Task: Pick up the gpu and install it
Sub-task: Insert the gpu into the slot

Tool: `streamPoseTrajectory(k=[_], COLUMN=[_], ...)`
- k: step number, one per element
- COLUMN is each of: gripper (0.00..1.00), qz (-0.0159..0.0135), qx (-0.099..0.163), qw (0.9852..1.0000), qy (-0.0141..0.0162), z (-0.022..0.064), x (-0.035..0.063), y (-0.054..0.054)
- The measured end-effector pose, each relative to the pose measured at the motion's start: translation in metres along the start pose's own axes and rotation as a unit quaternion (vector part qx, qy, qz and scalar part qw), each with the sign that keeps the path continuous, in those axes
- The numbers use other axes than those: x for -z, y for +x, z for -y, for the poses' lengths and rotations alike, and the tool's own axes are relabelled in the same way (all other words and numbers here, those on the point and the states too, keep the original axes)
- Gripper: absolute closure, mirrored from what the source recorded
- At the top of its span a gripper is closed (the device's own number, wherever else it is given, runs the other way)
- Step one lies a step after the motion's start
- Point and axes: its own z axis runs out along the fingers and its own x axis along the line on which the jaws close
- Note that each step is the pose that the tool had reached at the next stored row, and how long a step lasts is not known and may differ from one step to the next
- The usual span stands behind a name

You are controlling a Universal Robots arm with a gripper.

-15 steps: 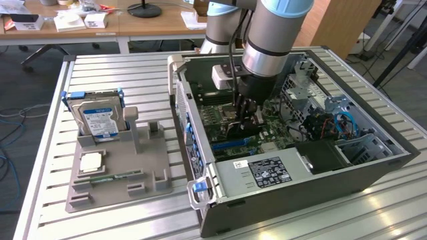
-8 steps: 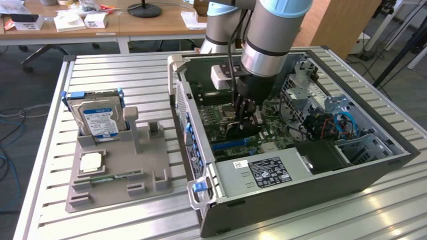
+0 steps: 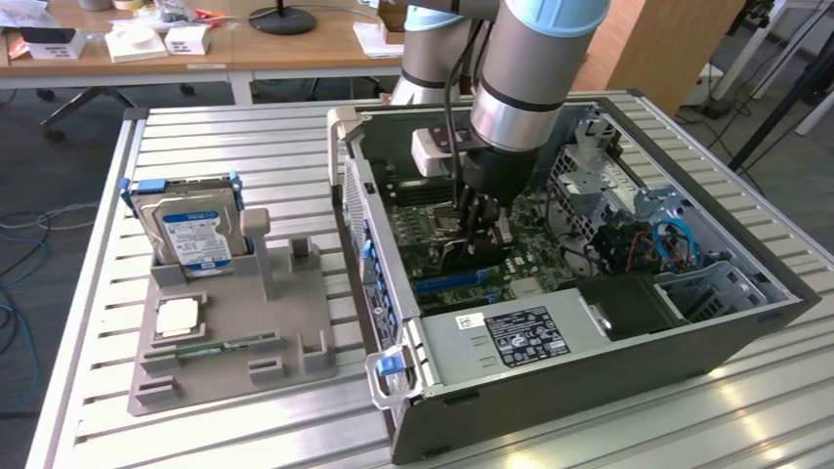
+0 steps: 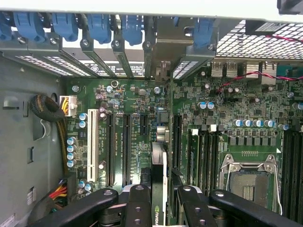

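The gpu (image 4: pixel 158 163) is a thin dark card seen edge-on, standing upright over the green motherboard (image 4: pixel 246 123) inside the open computer case (image 3: pixel 587 391). Its metal bracket end (image 4: pixel 165 47) reaches the case's rear slot openings. My gripper (image 4: pixel 161 201) is shut on the gpu, with one black finger (image 4: pixel 138 203) on each side of the card. In the exterior view the gripper (image 3: pixel 479 220) is lowered into the case and the dark gpu (image 3: pixel 472 252) hangs below it, just above the board. The card sits in line between the black expansion slots (image 4: pixel 125 142) and the memory slots.
A silver hard drive (image 3: pixel 195 230) stands in a grey holder tray (image 3: pixel 234 332) on the slatted table, with a green memory stick (image 3: pixel 215 344) and a square chip (image 3: pixel 176 315). The power supply (image 3: pixel 515 337), cable bundles (image 4: pixel 47 109) and blue slot clips (image 4: pixel 99 23) crowd the case.
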Motion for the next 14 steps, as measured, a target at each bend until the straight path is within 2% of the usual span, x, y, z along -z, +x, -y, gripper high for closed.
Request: streamPoseTrajectory(k=[14], gripper=[0.74], qz=[0.0002], qx=[0.000], qw=[1.0000], qy=[0.0001], z=[0.0001], x=[-0.0027], y=[0.0000])
